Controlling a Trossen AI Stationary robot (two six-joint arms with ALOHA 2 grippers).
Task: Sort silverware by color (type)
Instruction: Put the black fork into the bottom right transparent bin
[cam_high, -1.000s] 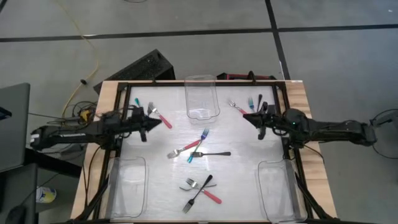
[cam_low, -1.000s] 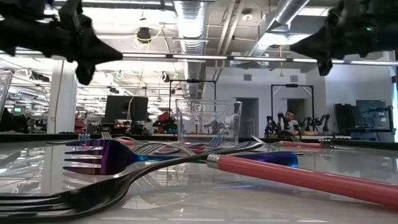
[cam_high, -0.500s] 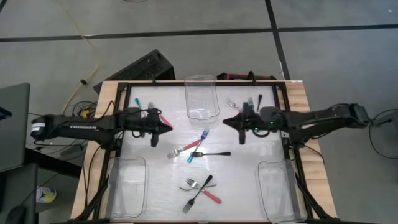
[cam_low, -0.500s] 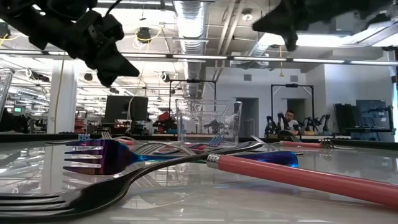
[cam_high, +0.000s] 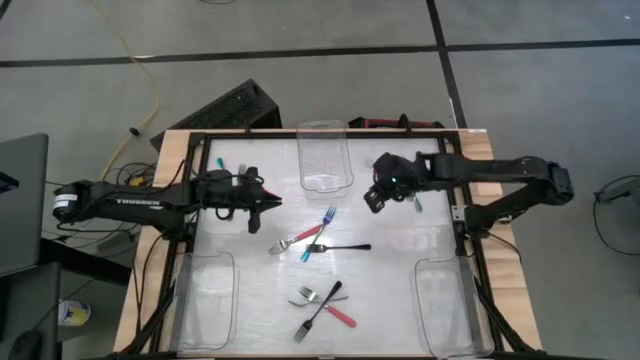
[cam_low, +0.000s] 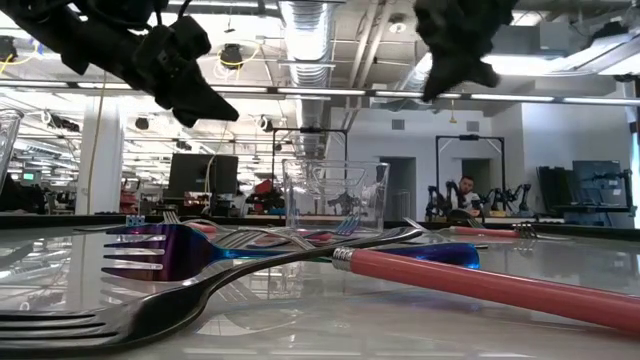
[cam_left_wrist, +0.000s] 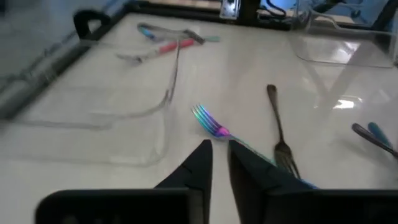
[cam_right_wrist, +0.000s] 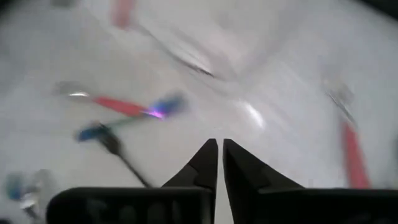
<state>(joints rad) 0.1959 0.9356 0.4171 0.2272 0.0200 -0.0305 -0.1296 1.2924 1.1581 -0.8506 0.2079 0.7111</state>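
- The right gripper (cam_high: 373, 197) has mainly turned in place over the last second and now hangs right of the middle, just off the near end of the far clear bin (cam_high: 322, 135). Its fingers are nearly together with nothing between them, as its wrist view shows.
- The left gripper (cam_high: 268, 203) has pushed inward from the left side, and its advance has slowed in the last half second. Its fingers are nearly together and empty.
- Judged from this, no fork has been lifted yet, so the sorting is barely under way.
- The central cluster (cam_high: 318, 238) lies between the 2 grippers and a little nearer the front of the table than either: a red-handled fork, a blue-handled fork and a black fork (cam_high: 345, 247) crossing one another.
- In the left wrist view an iridescent fork head (cam_left_wrist: 210, 121) sits just ahead of the fingertips, with a dark fork (cam_left_wrist: 278, 134) beside it.
- A second group of 3 forks (cam_high: 322, 304) lies farther toward the front, well apart from both grippers.
- 2 forks remain near the left arm's forearm at the far left (cam_high: 232, 167), and a few at the far right (cam_high: 417, 203) beside the right arm.
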